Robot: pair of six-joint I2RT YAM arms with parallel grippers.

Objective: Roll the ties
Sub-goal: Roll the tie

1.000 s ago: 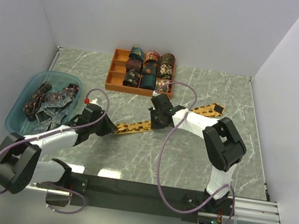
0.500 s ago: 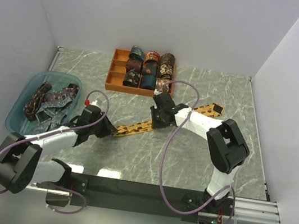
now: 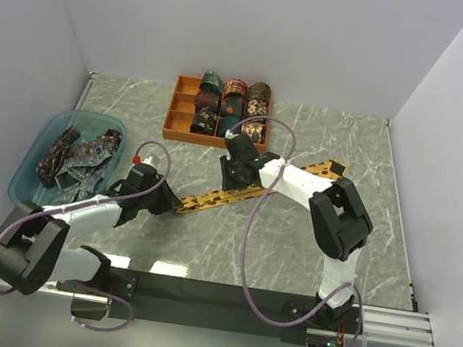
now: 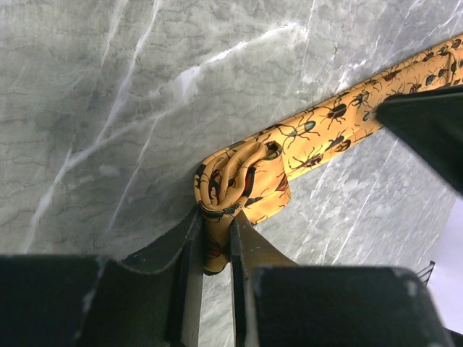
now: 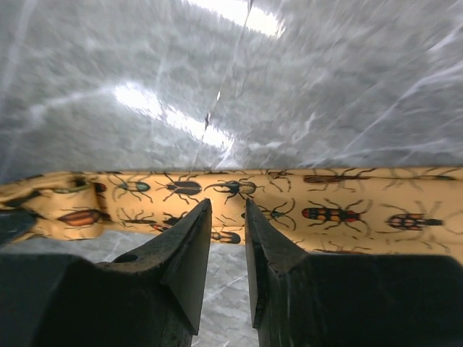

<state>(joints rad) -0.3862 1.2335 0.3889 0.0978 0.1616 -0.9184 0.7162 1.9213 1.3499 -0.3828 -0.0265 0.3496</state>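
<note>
— What is seen nearest, at the left arm?

— The left fingers (image 4: 189,242) are closed on the mustard-gold tie (image 4: 325,130). Its near-left end is wound into a small coil (image 4: 231,173), and that coil is clamped between them, just above the grey marbled counter (image 4: 108,108).

— How is the rest of that tie laid?

— It is stretched flat on the counter, running from the coil on a diagonal toward the far right. Its broader end is seen there in the top view. Small dark beetles are printed along it.

— And the right arm?

— The right fingers (image 5: 189,238) are set at the tie's middle stretch, farther back than the left ones and to their right. Only a narrow gap is left between them, and the tips are seen over the edge of the fabric. The fabric is not pinched.

— What is found at the left side?

— A translucent blue basin (image 3: 21,180) is placed by the left wall, and loose dark ties (image 3: 75,158) are heaped in it.

— And farthest back?

— An orange tray (image 3: 180,136) is set near the back wall. Rolled ties (image 3: 233,108) are packed into its compartments.
</note>
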